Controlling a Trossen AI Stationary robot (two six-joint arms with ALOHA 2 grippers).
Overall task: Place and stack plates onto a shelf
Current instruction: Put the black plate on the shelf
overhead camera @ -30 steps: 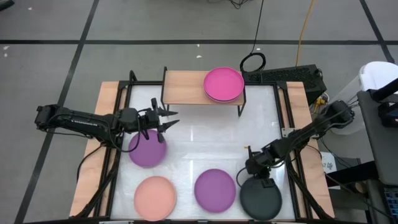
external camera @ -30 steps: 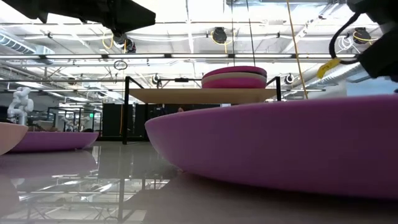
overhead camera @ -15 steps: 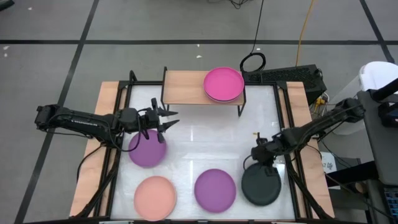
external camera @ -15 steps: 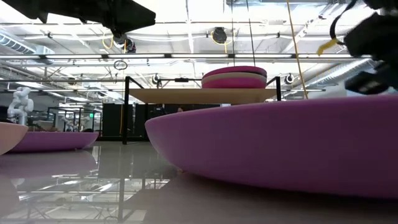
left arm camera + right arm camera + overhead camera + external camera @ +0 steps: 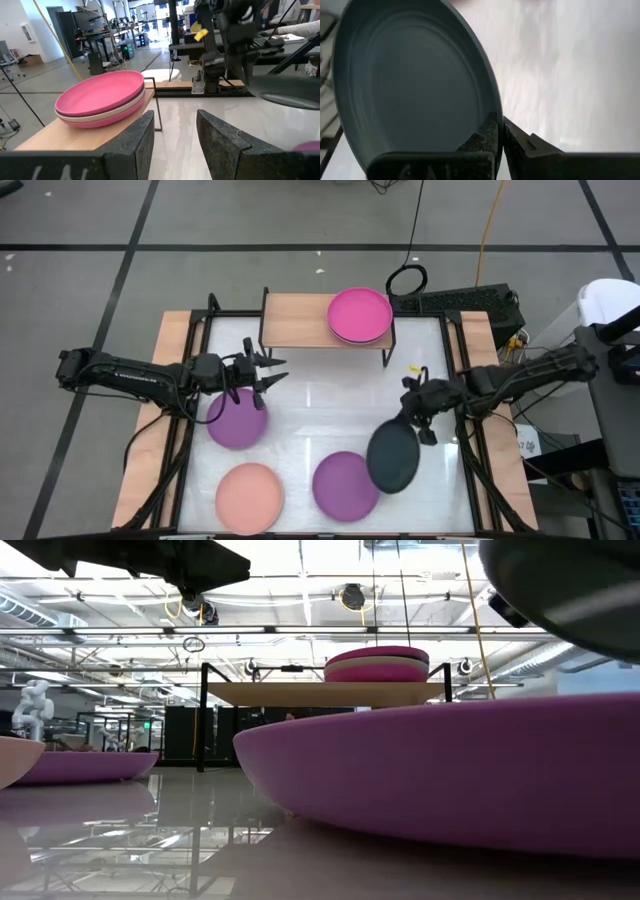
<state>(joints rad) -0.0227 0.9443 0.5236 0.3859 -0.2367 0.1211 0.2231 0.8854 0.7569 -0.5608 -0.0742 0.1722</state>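
My right gripper (image 5: pixel 413 412) is shut on a black plate (image 5: pixel 392 457), held in the air over the table's right half; the low view shows that plate (image 5: pixel 570 590) high at the right. The light-wood shelf (image 5: pixel 300 322) stands at the far edge and carries a stack with a magenta plate (image 5: pixel 360 315) on top and a cream one (image 5: pixel 107 116) under it. My left gripper (image 5: pixel 262 372) hovers open at the far edge of a purple plate (image 5: pixel 237 420), which lies flat on the table, and touches nothing. My right gripper pinches the black plate's rim (image 5: pixel 487 112) between its two fingers (image 5: pixel 482 135), one on the hollow face and one on the underside. It grips the rim's far right part (image 5: pixel 408 422). The plate is lifted clear, steeply tilted, and hangs from the fingers toward the near left.
A second purple plate (image 5: pixel 346 485) and a peach plate (image 5: pixel 250 496) lie flat near the table's near edge, the purple one partly under the held plate. The shelf's left half (image 5: pixel 290 320) is bare wood. White tabletop (image 5: pixel 330 405) lies between the shelf and the plates.
My right gripper has risen and moved toward the far edge with the black plate. The plate, which lay flat at the near right of the table, is now lifted clear and tipped steeply, hanging over the near purple plate's right edge. The left arm has kept still.
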